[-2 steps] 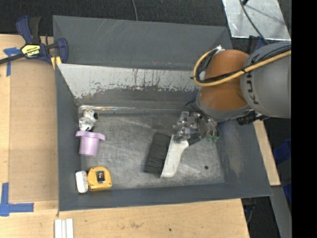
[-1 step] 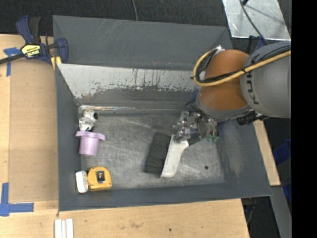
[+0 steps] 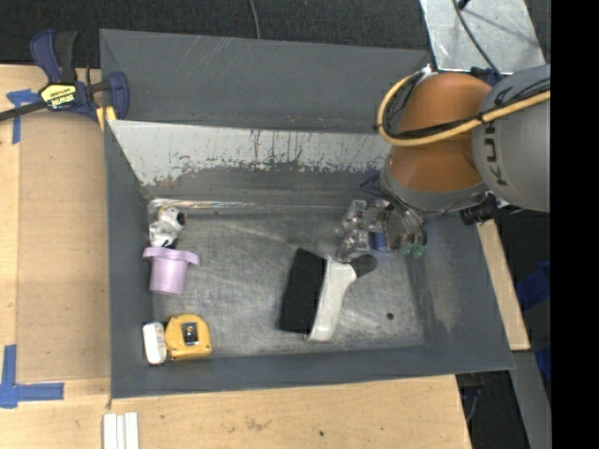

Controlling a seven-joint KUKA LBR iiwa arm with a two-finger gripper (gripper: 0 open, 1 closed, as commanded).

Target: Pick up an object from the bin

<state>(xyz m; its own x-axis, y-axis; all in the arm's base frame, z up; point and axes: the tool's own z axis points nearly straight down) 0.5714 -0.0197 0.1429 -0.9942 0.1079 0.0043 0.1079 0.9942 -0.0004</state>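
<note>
Gripper, opening cannot be told, at white-handled black brush: best centred across the handle's narrow width

One camera, fixed above the bin, looking down into it and tipped somewhat off vertical. The tilt shows in the walls: the far wall presents a broad inner face at the top of the frame, while the near wall is a narrower band at the bottom. It sits fairly close, so the bin takes up most of the frame and nearly the whole floor is in sight, with a little of the surroundings round the rim. The arm comes in from the frame's right. Its orange cover is nearer the lens, looks large and hides the bin's far right corner.
</note>
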